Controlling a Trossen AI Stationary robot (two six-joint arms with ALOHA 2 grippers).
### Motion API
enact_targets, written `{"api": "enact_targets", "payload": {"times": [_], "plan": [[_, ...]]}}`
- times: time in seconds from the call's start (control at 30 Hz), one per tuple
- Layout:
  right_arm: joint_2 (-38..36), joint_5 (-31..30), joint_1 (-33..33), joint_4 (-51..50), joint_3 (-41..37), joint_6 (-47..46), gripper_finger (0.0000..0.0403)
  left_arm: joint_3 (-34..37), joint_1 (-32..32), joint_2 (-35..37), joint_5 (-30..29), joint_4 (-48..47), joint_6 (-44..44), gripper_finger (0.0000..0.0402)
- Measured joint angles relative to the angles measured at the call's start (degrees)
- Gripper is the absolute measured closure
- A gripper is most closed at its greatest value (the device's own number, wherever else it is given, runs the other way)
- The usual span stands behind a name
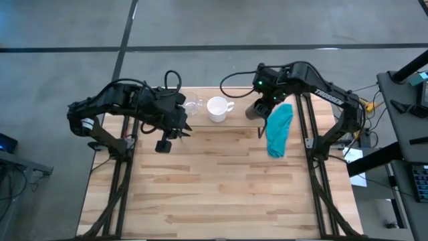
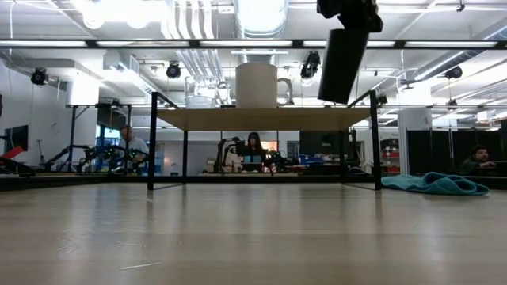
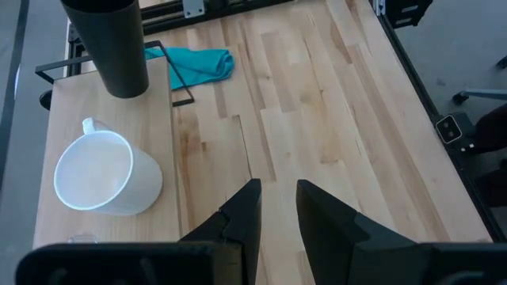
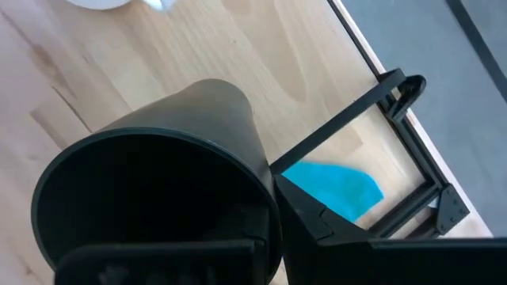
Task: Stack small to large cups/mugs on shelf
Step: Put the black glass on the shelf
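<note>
The shelf (image 1: 221, 120) stands at the table's far edge; in the low view its board (image 2: 261, 119) sits on thin black legs. A white mug (image 1: 217, 108) (image 2: 256, 85) (image 3: 103, 174) stands on the board's middle, with a clear glass cup (image 1: 192, 106) on the board to its left. My right gripper (image 2: 348, 12) is shut on the black cup (image 1: 255, 110) (image 2: 342, 63) (image 4: 158, 190) over the shelf's right end. My left gripper (image 1: 175, 128) (image 3: 276, 202) hovers open near the shelf's left end, touching nothing. My right gripper holds the black cup at its rim (image 4: 265, 170), coming from above. One finger (image 4: 317, 218) lies outside the wall; the other is lost in the dark inside. The cup hangs tilted, its base (image 2: 333, 100) just clear of the shelf board.
A teal cloth (image 1: 279, 128) (image 2: 436, 184) (image 3: 198, 63) lies on the table by the shelf's right end. The shelf's black wire legs (image 4: 372, 103) stand close under the black cup. Bare wooden tabletop (image 1: 221, 187) stretches toward the near edge. People sit in the room behind.
</note>
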State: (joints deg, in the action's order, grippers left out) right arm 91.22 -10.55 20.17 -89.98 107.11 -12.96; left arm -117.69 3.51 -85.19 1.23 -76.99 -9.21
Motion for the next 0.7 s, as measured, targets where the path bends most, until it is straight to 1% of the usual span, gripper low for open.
{"api": "enact_targets", "payload": {"times": [0.4,0.7], "plan": [[0.0,0.0,0.4,0.3,-1.9,0.2,0.0394,0.0,0.0,0.0,0.0,0.0,0.0,0.0333],[0.0,0.0,0.4,3.0,-1.9,0.2,0.0394,0.0,0.0,0.0,0.0,0.0,0.0,0.0333]]}}
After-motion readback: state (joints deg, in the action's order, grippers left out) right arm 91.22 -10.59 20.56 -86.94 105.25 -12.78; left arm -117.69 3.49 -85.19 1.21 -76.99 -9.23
